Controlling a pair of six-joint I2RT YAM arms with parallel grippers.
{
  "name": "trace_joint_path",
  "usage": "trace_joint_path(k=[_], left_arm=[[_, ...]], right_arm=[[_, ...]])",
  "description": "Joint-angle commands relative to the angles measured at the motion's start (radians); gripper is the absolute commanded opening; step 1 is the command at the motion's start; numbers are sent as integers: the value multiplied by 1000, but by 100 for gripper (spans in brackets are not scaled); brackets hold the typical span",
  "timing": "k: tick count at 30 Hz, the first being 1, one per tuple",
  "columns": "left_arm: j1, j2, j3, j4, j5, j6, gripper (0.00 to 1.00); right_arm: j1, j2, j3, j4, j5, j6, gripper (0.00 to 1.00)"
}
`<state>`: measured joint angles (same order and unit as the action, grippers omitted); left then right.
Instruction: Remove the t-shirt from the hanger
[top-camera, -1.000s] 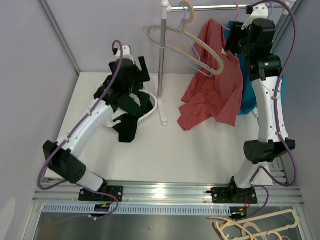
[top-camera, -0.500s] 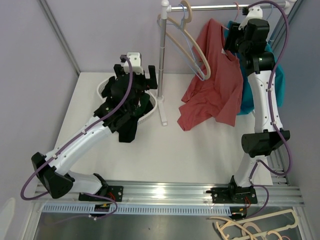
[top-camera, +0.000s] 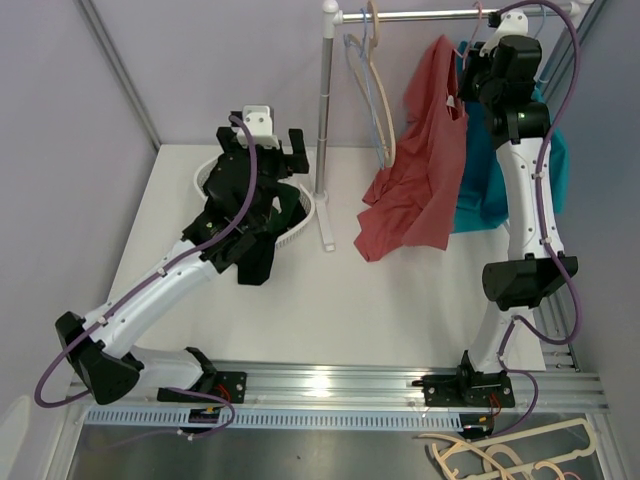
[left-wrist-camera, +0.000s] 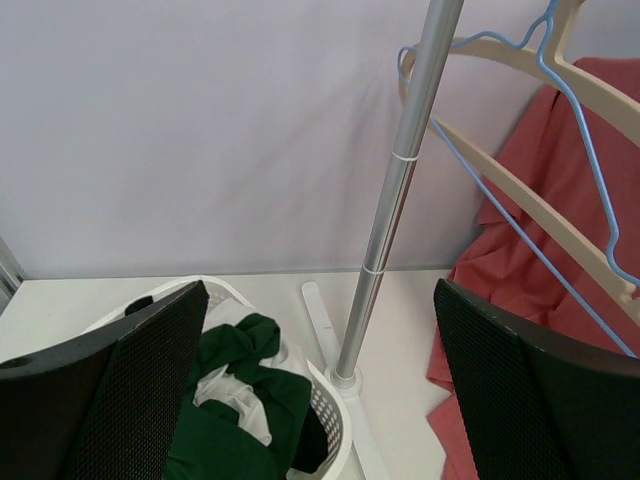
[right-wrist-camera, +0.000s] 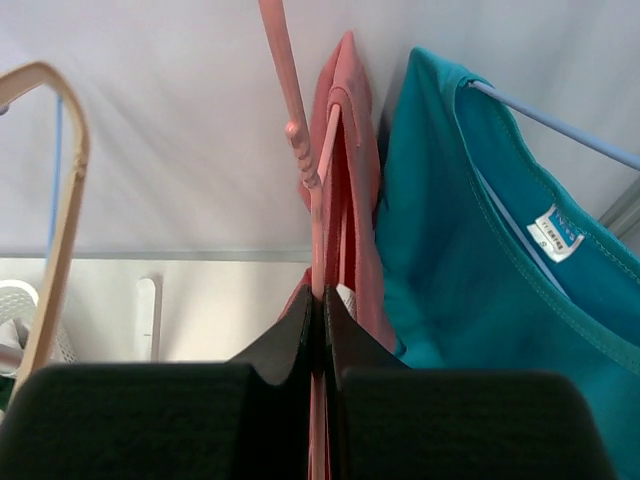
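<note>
Red t-shirt (top-camera: 420, 170) is hanging on pink hanger (right-wrist-camera: 296, 130) rt of rail's center, bare desk (top-camera: 400, 300) lying in front. Teal shirt (right-wrist-camera: 480, 260) is crowding it; beige hangers (top-camera: 380, 100) & pole (top-camera: 324, 120) are standing just left. Right fingers (right-wrist-camera: 285, 345), reaching high, are pinching hanger; left fingers (left-wrist-camera: 150, 380) are hanging spread wide over basket (left-wrist-camera: 335, 440).

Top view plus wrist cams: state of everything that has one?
red t-shirt: on its hanger, hem slumped on the table
pink hanger: hooked on the rail, carrying the shirt
teal t-shirt: hanging on a blue hanger
empty hangers: on the rail, bare
basket: holding dark green clothes
left pincer: open, holding nothing
right pincer: shut on the pink hanger
</note>
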<state>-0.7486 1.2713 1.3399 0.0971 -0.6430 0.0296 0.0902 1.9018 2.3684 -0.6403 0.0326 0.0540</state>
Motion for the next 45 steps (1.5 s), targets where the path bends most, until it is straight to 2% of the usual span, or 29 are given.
trace_joint_path(k=[1,7,13,17,18,20,25,27,31,35,37,41,42,45], left_arm=[[-9,-1,-16,58,0,29,99],[-27,2,-31,59,22,26,100],[-40,-76,-152,185,209,61,99],[-98,-121,-211,289,258,153,99],[-115,-144,-252,337,255,189,99],[-164,-168,-314,454,259,280,100],[-199,-220,-357,426,371,274,99],[-242,-236,-411,489,376,306,99],[-296,-256,-462,552,482,322,99],[-374,-228,-493,610,554,378,100],[-428,-205,-524,688,563,430,100],[-492,-118,-509,745,548,473,100],[-530,-80,-492,754,531,524,99],[-612,18,-467,863,395,662,99]], right_arm=[[-3,-32,92,57,-20,18,0],[-3,-98,83,91,-20,-2,0],[-3,-151,109,65,-53,23,0],[-4,-257,-20,102,-62,44,0],[-3,-283,-90,119,-63,47,0],[-4,-337,-126,119,-53,53,0],[-4,-369,-126,-18,-34,107,0],[-3,-414,-175,-19,13,174,0],[6,-498,-349,22,111,296,0],[68,-543,-393,30,236,340,0],[135,-558,-393,27,315,346,0],[276,-570,-396,21,467,333,0],[308,-573,-399,28,496,331,0],[341,-573,-396,27,515,330,0]])
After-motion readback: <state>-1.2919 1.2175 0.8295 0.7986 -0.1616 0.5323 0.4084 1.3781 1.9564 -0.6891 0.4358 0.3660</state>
